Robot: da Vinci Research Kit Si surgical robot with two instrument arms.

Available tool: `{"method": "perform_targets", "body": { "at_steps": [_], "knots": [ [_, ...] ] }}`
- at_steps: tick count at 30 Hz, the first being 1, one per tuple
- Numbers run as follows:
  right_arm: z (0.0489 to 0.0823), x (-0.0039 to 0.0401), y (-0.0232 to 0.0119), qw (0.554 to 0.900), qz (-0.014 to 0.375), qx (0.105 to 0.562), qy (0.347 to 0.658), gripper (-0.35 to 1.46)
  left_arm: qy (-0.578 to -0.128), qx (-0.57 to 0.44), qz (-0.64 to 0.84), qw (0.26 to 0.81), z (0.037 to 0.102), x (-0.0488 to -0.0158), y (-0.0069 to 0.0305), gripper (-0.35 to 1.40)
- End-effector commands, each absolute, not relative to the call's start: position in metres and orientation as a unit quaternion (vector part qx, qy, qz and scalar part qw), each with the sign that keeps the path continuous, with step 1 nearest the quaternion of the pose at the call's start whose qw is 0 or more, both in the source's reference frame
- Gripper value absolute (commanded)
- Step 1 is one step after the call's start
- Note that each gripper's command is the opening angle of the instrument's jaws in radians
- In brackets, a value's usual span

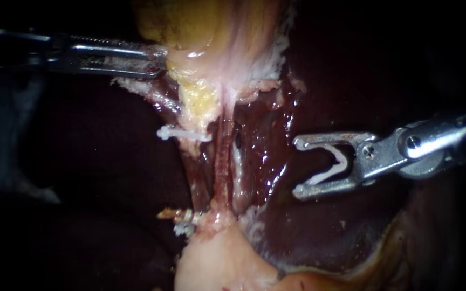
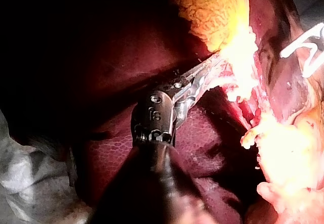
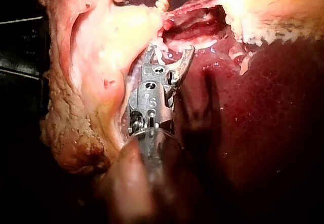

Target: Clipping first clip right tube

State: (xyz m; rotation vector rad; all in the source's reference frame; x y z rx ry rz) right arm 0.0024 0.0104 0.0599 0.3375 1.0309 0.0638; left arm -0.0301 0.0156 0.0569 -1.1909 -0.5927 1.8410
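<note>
One clip (image 1: 334, 163) in R end effector (image 1: 297, 167), near right tube (image 1: 223, 161), no contact.

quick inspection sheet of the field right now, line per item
surface: liver, dark red and wet
job's things: loaded clip, white, open, touching no tissue; pale tube nearest it bears no clip; white clip already placed further left; lower clips, too small to count
clutter: nothing seen
instruments: left instrument jaws shut on the gallbladder; right instrument jaws hold the loaded clip from both sides
cables: nothing seen
surroundings: dark; pale cloth-like material beside the liver in the left wrist view
</note>
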Motion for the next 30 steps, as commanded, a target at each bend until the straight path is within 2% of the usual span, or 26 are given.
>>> {"method": "perform_targets", "body": {
  "at_steps": [1,11,16,20,23,25,30],
  "knots": [
    [0.0600,0.0024,0.0104,0.856,0.031,0.161,0.490,0.50,-0.238,-0.476,0.735,0.421,0.0565,-0.0299,0.0157,-0.35],
    [0.0600,0.0025,0.0105,0.856,0.031,0.160,0.490,0.50,-0.242,-0.482,0.723,0.432,0.0508,-0.0259,0.0179,-0.35],
    [0.0600,0.0032,0.0105,0.850,0.031,0.161,0.500,0.50,-0.239,-0.482,0.722,0.434,0.0505,-0.0253,0.0181,-0.35],
    [0.0598,0.0046,0.0101,0.828,0.060,0.209,0.517,0.50,-0.239,-0.482,0.723,0.434,0.0507,-0.0254,0.0180,-0.35],
    [0.0598,0.0062,0.0096,0.812,0.095,0.232,0.527,0.50,-0.239,-0.482,0.723,0.434,0.0507,-0.0254,0.0180,-0.35],
    [0.0600,0.0073,0.0091,0.803,0.117,0.246,0.530,0.50,-0.239,-0.482,0.723,0.434,0.0507,-0.0254,0.0180,-0.35],
    [0.0616,0.0095,0.0080,0.796,0.144,0.265,0.525,0.49,-0.239,-0.482,0.723,0.434,0.0507,-0.0254,0.0180,-0.35]
  ]
}}
